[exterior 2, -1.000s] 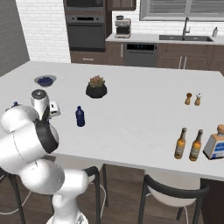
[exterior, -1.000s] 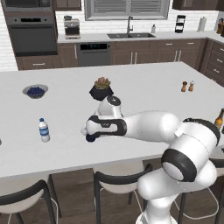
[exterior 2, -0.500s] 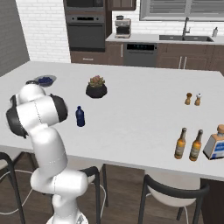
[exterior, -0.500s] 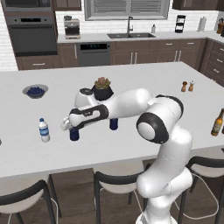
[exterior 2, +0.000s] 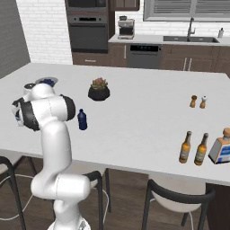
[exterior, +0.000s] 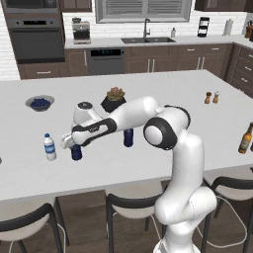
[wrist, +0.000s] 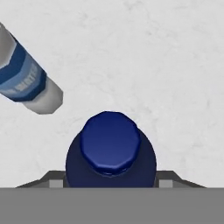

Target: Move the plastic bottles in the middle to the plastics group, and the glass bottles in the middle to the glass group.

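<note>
- Navy plastic bottle (exterior: 76,152) stands upright on the island counter (exterior: 163,113) near its left front edge, just beside the clear water bottle (exterior: 49,147) that marks the plastics group.
- We see our gripper (exterior: 70,142) right over that navy bottle; in the hand view its cap (wrist: 110,142) sits between the two dark fingertips (wrist: 51,180), with the water bottle (wrist: 24,75) close by at upper left.
- We cannot tell whether the jaws pinch the bottle or stand just off it; the tips flank its shoulders and no clear gap shows.
- We judge the step in hand to be setting this first navy bottle down by the plastics group; next the jaws should part fully and the hand lift straight up so the bottle is not tipped.
- A second navy bottle (exterior: 128,138) waits mid-counter, close under our forearm, and is likely the next pick.
- Amber beer bottles (exterior 2: 184,147) and a squat clear bottle (exterior 2: 221,147) stand near the right front edge, the glass group by our reading.
- Also about: a potted succulent (exterior: 114,99) behind the second bottle, a bowl of blueberries (exterior: 39,103) toward the left rear, two small shakers (exterior: 211,97) at the right.
- The water bottle stands closest to the retreat path; a sideways pull could knock it over.
</note>
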